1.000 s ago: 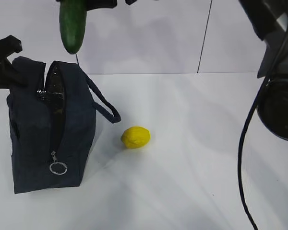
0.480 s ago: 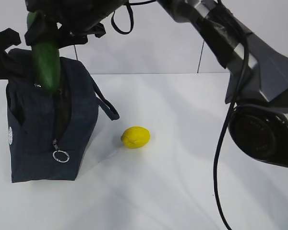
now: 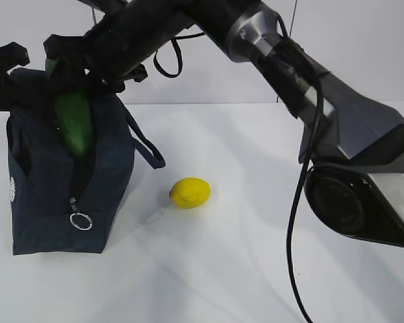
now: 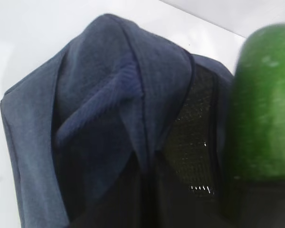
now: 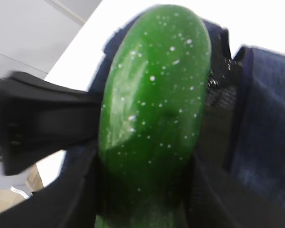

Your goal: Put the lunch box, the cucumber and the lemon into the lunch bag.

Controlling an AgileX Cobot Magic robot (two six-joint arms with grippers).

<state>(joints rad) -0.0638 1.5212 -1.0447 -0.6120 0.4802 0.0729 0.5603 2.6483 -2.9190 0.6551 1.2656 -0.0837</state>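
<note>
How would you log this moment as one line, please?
right pincer: holds cucumber at lunch bag opening | left pincer: shut on bag edge | lemon: on table

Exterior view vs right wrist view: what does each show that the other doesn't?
Only exterior: the lemon lying on the table right of the bag, the bag's ring pull and handle, and the right arm reaching across. Only right wrist: a close look at the cucumber's pale speckles. Both: the cucumber at the bag's open top and the left arm at the bag's far side.
</note>
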